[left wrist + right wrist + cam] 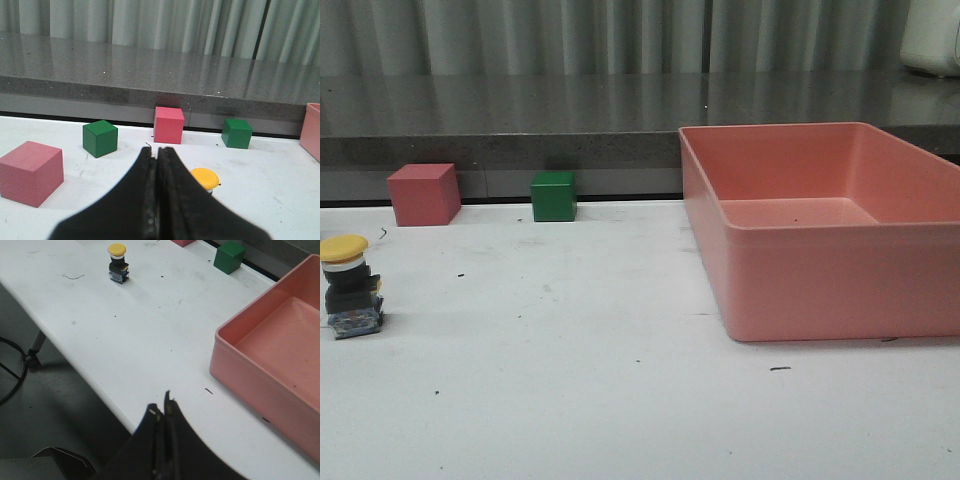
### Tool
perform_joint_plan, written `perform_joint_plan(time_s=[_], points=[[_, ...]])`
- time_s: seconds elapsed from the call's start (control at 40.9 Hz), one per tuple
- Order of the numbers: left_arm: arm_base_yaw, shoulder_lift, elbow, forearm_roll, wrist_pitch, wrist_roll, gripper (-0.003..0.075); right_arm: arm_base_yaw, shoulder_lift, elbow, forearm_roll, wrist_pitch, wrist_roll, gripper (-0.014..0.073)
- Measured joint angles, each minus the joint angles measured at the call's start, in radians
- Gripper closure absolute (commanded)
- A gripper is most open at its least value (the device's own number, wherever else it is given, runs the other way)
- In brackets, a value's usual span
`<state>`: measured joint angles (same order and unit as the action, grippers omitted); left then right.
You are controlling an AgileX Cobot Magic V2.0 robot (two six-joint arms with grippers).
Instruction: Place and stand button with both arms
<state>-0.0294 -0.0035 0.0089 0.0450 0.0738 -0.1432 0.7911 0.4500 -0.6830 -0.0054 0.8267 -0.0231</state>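
Button upright on table – cubes, pink bin apart; both tools closed, empty.

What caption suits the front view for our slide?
Yellow-capped button standing upright on white table, left of empty pink bin.

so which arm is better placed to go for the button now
Probably the left. The button stands upright at the front view's left edge, just beyond the shut left gripper. The right gripper, also shut, hangs off the table's near edge, far from it.
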Motion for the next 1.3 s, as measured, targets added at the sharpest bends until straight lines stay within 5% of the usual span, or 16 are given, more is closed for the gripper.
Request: perform_joint_plan(time_s=[1.295], points=[[0.0, 0.0, 0.0, -0.021, -0.012, 0.023, 0.074, 0.0, 0.0, 0.0, 0.0, 0.0, 0.0, 0.0662]])
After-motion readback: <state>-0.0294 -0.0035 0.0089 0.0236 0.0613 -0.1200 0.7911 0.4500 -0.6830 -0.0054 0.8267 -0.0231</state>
